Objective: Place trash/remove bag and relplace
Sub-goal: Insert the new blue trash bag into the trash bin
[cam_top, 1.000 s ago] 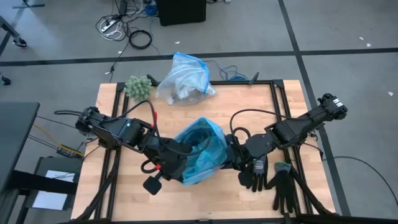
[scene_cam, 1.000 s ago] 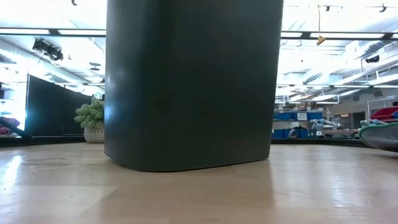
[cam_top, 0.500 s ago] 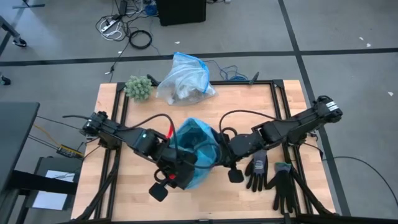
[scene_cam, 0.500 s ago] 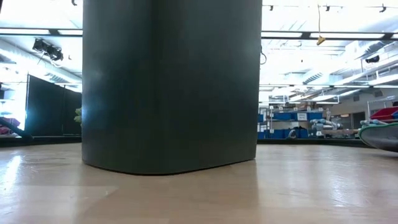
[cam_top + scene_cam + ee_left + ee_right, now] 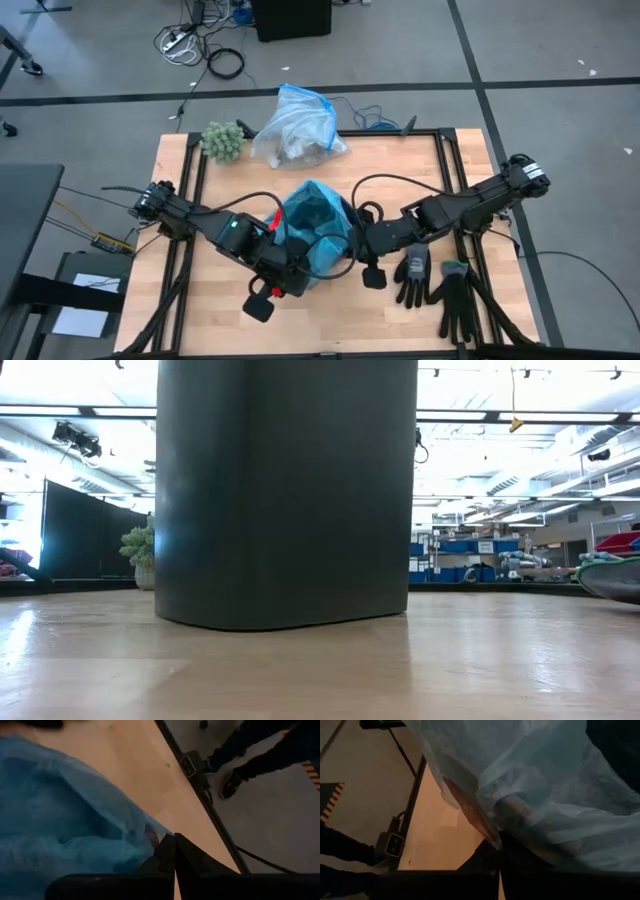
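Grippers pinch blue liner on both sides of the black bin

Gloves lie nearest the front edge of the pale wooden table (image 5: 215, 315): a pair of black fabric work gloves (image 5: 430, 283), flat on the boards at the right front, one beside the other, well clear of the bin.

Just behind them stands the tall black plastic bin (image 5: 287, 490), upright near the table's middle, its mouth lined with a thin light-blue translucent plastic bag (image 5: 318, 225) that spills over the rim. In the low view the bin's dark wall fills the middle of the frame and rests flat on the tabletop.

The left gripper (image 5: 296, 262) sits against the front-left side of the bin; the left wrist view shows its two dark fingers (image 5: 167, 855) pressed together on a fold of the blue film. The right gripper (image 5: 352, 243) meets the bin from the right, and its wrist view shows its fingers (image 5: 492, 852) likewise clamped on the blue plastic, with the crinkled sheet draped across them.

Farther back, at the table's rear edge, a second bag of grey-white crinkly translucent plastic (image 5: 297, 128) sits bunched up with brownish contents showing through. To its left, at the rear corner, rests a green fuzzy clump (image 5: 223, 140). Beyond the table, black cables (image 5: 210, 55) trail over the grey floor.
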Robot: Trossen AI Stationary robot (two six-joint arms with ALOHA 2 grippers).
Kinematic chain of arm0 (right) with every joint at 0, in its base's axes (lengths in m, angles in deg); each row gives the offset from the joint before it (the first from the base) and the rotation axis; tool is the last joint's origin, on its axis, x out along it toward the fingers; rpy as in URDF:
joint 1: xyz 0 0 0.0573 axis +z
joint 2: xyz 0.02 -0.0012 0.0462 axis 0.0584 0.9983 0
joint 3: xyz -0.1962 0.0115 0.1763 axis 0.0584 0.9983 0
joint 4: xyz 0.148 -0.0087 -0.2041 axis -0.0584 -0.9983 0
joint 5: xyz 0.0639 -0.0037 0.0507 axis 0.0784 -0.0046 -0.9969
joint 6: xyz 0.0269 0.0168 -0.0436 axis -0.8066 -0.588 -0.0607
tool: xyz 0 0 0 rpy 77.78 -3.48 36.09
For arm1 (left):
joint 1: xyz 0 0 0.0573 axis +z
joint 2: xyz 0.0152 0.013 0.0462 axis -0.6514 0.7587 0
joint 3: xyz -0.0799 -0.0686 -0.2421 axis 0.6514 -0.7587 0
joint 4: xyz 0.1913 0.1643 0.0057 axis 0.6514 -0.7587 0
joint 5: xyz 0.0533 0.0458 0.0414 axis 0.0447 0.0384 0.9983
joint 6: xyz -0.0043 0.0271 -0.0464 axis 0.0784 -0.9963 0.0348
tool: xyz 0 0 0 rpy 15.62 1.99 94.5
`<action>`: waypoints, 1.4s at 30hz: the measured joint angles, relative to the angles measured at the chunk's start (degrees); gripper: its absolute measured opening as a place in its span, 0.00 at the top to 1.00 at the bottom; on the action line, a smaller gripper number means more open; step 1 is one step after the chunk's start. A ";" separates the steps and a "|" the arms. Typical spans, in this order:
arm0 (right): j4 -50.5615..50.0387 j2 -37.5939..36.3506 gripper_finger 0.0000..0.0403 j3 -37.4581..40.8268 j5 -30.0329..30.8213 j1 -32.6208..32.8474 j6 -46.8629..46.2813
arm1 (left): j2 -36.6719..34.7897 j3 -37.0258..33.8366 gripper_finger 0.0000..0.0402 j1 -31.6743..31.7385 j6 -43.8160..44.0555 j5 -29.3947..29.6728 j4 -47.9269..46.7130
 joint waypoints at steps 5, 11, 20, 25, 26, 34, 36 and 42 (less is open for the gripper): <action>-0.60 -0.70 1.00 0.09 -2.21 0.00 -1.15 | 0.00 -0.02 0.98 0.00 2.90 2.83 0.60; -1.50 -2.43 1.00 0.09 -6.33 -0.36 -2.50 | 0.00 -0.01 0.98 -0.12 5.47 10.38 2.51; -3.13 -8.74 0.86 0.27 -11.44 -1.59 -1.86 | -0.02 0.03 0.91 0.39 10.51 19.26 6.76; -0.59 -11.73 0.71 0.22 -10.33 -1.64 -2.12 | 0.32 -0.13 0.84 0.45 13.05 18.81 7.12; -0.39 -11.83 0.68 0.24 -10.27 -1.64 -2.19 | 0.18 -0.09 0.82 0.42 13.42 18.40 7.04; -1.28 -11.59 0.54 0.22 -9.01 -1.49 -8.74 | 0.02 -0.06 0.75 0.31 20.03 13.72 7.41; -2.65 -11.70 0.54 0.22 -8.83 -1.31 -9.95 | 0.02 -0.06 0.76 0.26 20.53 11.95 7.46; -9.26 -13.16 0.54 0.13 -8.18 -0.44 -12.87 | -0.02 2.94 0.76 -0.06 20.75 11.51 7.03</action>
